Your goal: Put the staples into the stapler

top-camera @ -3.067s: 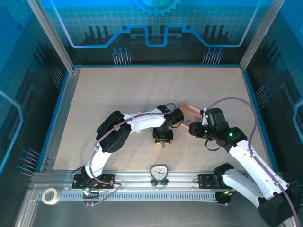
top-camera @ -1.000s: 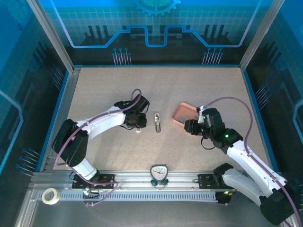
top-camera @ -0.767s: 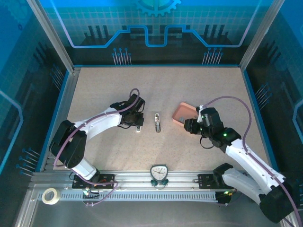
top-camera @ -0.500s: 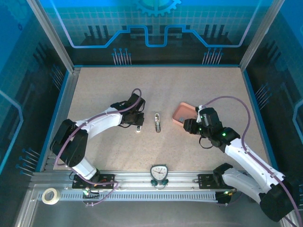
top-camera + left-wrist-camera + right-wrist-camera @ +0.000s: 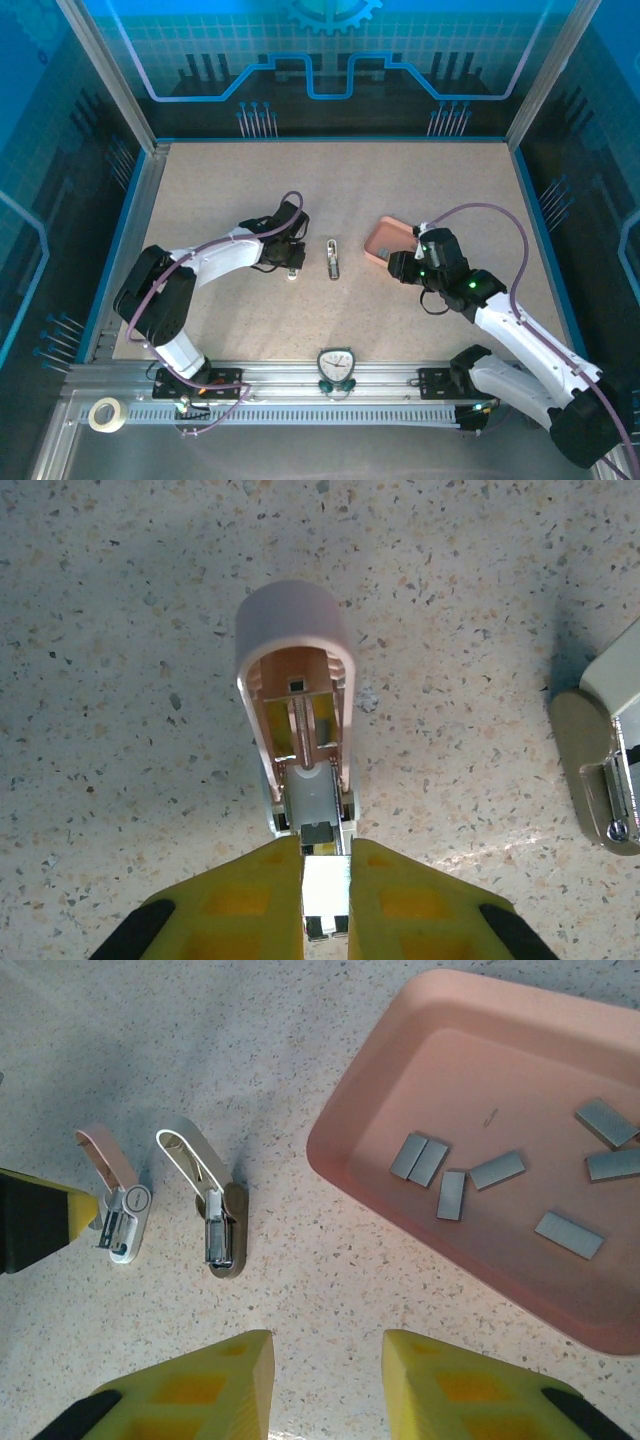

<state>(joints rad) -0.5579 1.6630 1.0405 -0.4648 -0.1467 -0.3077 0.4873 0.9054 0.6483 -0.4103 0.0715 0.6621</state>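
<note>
The stapler [image 5: 294,650] is pale pink and lies on the table with its lid swung up, the inner spring channel showing. My left gripper [image 5: 326,858] is shut on a silver strip of staples at its open magazine. From above, the left gripper [image 5: 290,260] and the stapler [image 5: 292,274] sit left of centre. In the right wrist view the stapler [image 5: 112,1205] lies at far left. Several grey staples [image 5: 452,1193] lie in a salmon-pink tray [image 5: 340,1150]. My right gripper [image 5: 328,1380] hangs open over bare table just in front of the tray, holding nothing.
A second small stapler [image 5: 218,1215] with a white lid and olive base lies open between the pink one and the tray; it also appears from above [image 5: 333,258] and at the left wrist view's right edge [image 5: 600,770]. The tray [image 5: 386,240] sits right of centre.
The left arm has swung from the table's centre to the left and now holds a strip of staples at the pink stapler. Over the last second both arms have barely shifted.
</note>
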